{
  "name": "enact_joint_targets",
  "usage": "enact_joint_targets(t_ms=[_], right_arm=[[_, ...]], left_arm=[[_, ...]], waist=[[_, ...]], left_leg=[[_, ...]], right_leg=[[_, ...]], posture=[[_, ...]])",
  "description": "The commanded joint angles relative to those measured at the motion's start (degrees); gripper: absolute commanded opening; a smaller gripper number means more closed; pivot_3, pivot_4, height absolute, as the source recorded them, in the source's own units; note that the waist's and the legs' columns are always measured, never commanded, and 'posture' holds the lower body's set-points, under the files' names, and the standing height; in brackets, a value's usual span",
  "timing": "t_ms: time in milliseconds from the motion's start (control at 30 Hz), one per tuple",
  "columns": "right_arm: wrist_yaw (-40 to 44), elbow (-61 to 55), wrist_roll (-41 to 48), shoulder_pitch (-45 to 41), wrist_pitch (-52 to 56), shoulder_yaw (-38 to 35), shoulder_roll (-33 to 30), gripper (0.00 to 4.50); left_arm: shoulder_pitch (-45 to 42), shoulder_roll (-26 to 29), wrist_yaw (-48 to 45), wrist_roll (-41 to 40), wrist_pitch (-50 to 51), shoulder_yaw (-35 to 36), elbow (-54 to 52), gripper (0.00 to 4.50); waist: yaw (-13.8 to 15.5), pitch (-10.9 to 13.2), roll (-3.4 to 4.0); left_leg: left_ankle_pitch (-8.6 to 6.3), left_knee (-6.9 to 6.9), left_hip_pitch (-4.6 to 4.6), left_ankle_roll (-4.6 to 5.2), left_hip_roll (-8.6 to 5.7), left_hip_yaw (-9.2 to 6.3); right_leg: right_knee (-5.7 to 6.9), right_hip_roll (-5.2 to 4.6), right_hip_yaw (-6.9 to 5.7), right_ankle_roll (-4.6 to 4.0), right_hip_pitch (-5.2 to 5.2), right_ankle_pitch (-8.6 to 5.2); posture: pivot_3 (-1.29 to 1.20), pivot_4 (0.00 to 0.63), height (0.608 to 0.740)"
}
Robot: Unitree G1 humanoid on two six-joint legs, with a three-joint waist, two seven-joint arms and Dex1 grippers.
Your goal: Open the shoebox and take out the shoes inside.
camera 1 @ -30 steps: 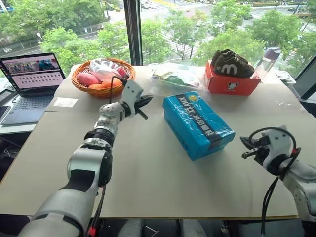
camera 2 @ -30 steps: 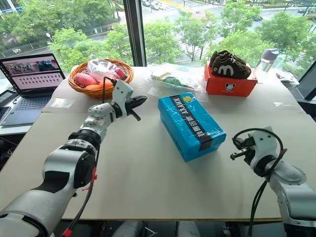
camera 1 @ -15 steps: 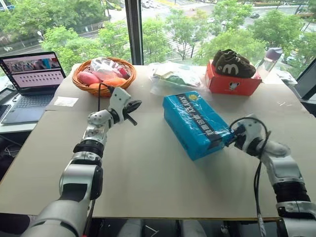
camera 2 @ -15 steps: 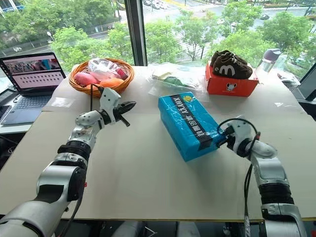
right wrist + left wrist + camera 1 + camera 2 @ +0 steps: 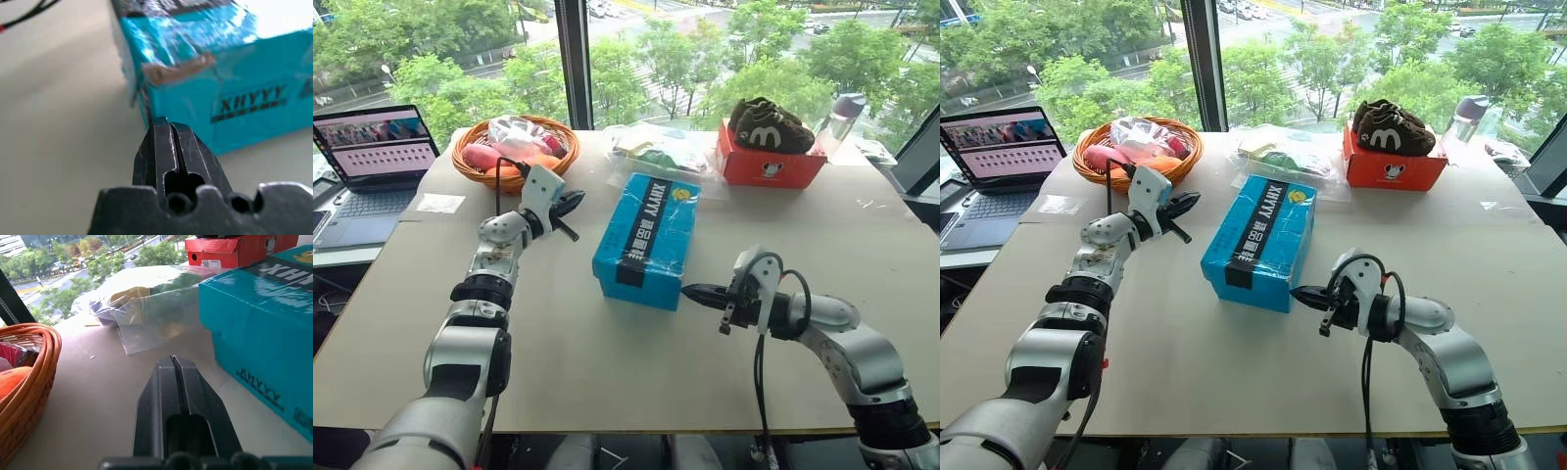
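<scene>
The bright blue shoebox lies closed in the middle of the table, its black lettered stripe running along the lid. My right gripper is shut, its tip right at the box's near right corner; whether it touches the box I cannot tell. My left gripper is shut and empty, held above the table to the left of the box, apart from it; the left wrist view shows the box's side ahead of it. Any shoes inside the box are hidden.
A wicker basket of wrapped goods stands at the back left, a clear plastic bag behind the shoebox. A red-orange box with dark brown shoes and a bottle are at the back right. A laptop sits far left.
My right gripper swept left along the table to the box's near end, and the shoebox swung round and slid left. The left gripper barely moved.
</scene>
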Motion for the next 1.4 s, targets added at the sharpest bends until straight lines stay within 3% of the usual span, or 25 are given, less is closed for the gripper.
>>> enact_joint_targets(t_ms=[33, 200, 333, 467, 633, 933, 1000, 1200, 1400], right_arm=[[-0.03, -1.52, 0.31, -0.15, 1.88, -1.05, -2.74, 0.03], [-2.33, 9.59, -9.53, -1.36, -3.52, 0.59, -6.68, 0.03], [-5.76, 20.48, -15.27, -5.90, -9.10, 0.99, -5.01, 0.03], [-11.33, 34.96, -20.46, -14.60, -16.60, 1.47, 0.43, 0.03], [-10.94, 41.50, -22.48, -19.66, -22.87, 3.80, 6.80, 0.03], [-6.30, 48.55, -24.94, -21.97, -32.47, 7.83, 14.93, 0.03], [-5.65, 52.44, -26.05, -24.22, -35.14, 8.11, 15.87, 0.03], [-2.15, 67.81, -30.22, -33.79, -45.21, 10.10, 19.36, 0.03], [0.00, 80.27, -33.04, -41.24, -52.80, 11.19, 24.28, 0.03]], left_arm=[[-0.91, 0.83, 0.61, -0.16, -0.50, -0.20, -0.70, 0.00], [-0.02, 1.44, 0.22, 0.50, -0.94, -1.12, -1.41, 0.00], [2.13, 1.42, -0.92, 0.41, 0.09, -2.02, -2.36, 0.00], [6.92, -2.44, -2.63, -1.13, 4.40, -3.54, -8.42, 0.00], [12.37, -5.89, -4.55, -1.44, 8.84, -6.58, -17.16, 0.00], [17.04, -4.54, -7.79, -3.52, 18.57, -8.73, -30.12, 0.00], [20.13, -3.01, -12.18, -4.69, 23.00, -10.95, -36.33, 0.00], [34.29, 17.14, -35.09, -17.36, 44.53, -16.87, -64.35, 0.00], [42.74, 28.57, -38.80, -28.49, 56.95, -12.93, -80.01, 0.00]], waist=[[0.23, 0.00, 0.00], [0.42, 0.00, 0.00], [0.05, 0.00, 0.00], [-0.33, 0.00, 0.01], [-0.29, 0.00, 0.00], [-1.41, -0.01, 0.02], [-1.99, -0.02, 0.03], [-3.89, -0.02, 0.09], [-4.76, 0.02, 0.10]], left_leg=[[0.00, 0.00, 0.00, 0.00, -0.01, 0.00], [0.00, 0.08, -0.02, 0.00, -0.05, 0.23], [0.00, 0.07, 0.02, 0.00, -0.03, 0.34], [0.00, 0.07, 0.08, 0.00, 0.00, 0.39], [0.00, 0.06, -0.07, 0.00, 0.02, 0.37], [0.01, 0.11, 0.05, -0.01, -0.01, 0.20], [0.00, 0.10, 0.11, -0.01, 0.02, 0.24], [-0.06, -0.09, 0.44, -0.06, 0.12, 0.39], [-0.16, -0.26, 0.90, -0.21, 0.58, 0.53]], right_leg=[[-0.01, 0.00, 0.00, 0.00, 0.00, 0.00], [0.00, -0.03, 0.00, 0.01, 0.01, 0.01], [0.03, -0.02, 0.03, -0.01, 0.00, 0.01], [0.07, -0.01, 0.14, -0.06, -0.01, 0.05], [0.17, 0.02, 0.14, -0.07, -0.13, 0.06], [0.57, 0.02, 0.37, -0.07, -0.23, 0.05], [0.58, 0.07, 0.47, -0.07, -0.22, 0.05], [0.67, 0.25, 0.89, -0.06, -0.18, 0.04], [0.56, 0.62, 1.11, -0.12, -0.07, -0.01]], posture=[[0.00, 0.150, 0.740], [0.00, 0.150, 0.740], [0.00, 0.150, 0.740], [0.00, 0.150, 0.740], [0.00, 0.150, 0.740], [0.00, 0.150, 0.740], [0.00, 0.150, 0.740], [0.00, 0.150, 0.740], [0.00, 0.150, 0.740]])
